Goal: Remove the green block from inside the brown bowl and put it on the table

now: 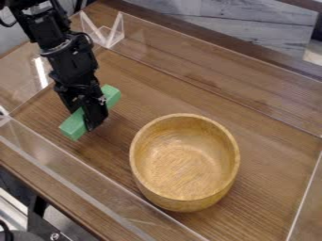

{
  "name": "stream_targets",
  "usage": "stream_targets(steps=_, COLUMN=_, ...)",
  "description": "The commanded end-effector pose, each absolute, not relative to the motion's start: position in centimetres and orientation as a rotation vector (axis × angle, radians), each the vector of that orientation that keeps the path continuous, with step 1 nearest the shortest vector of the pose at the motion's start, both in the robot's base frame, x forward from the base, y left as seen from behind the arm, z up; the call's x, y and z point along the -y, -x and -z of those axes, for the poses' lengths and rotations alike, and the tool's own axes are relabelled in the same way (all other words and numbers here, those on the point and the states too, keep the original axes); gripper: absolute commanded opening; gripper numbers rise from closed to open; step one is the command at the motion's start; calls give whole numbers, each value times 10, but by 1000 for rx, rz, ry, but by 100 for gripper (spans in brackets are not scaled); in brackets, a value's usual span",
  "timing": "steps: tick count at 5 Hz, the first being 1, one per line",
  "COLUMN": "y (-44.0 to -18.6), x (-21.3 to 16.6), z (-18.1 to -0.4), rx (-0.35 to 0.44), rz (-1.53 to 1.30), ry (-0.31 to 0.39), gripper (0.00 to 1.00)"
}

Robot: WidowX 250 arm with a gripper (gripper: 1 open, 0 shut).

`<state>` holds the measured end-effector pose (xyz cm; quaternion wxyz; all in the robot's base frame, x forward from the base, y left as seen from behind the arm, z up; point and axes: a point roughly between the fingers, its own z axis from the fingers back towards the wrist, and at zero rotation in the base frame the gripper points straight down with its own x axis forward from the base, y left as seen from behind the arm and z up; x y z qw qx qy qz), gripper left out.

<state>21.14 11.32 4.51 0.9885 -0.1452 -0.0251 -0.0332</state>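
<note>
The green block (79, 122) is a bright green bar held at a slant at the left of the table (189, 89), its lower end close to or on the tabletop; contact cannot be told. My black gripper (90, 113) points down and is shut on the green block around its middle. The brown bowl (185, 160) stands empty to the right of the gripper, well apart from it.
Clear acrylic walls (51, 155) edge the table on the near left and along the front. A small clear stand (111, 30) sits at the back left. The arm (51, 33) reaches in from the upper left.
</note>
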Motion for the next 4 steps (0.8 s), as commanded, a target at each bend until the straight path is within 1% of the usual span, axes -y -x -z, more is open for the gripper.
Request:
stream_targets(steps=1, y=-214, x=-120, z=-50, rx=73, rz=60, ry=271, gripper=0)
stream_targets(steps=4, y=-212, x=-118, z=-54, rx=56, rz=41, ry=292, gripper=0)
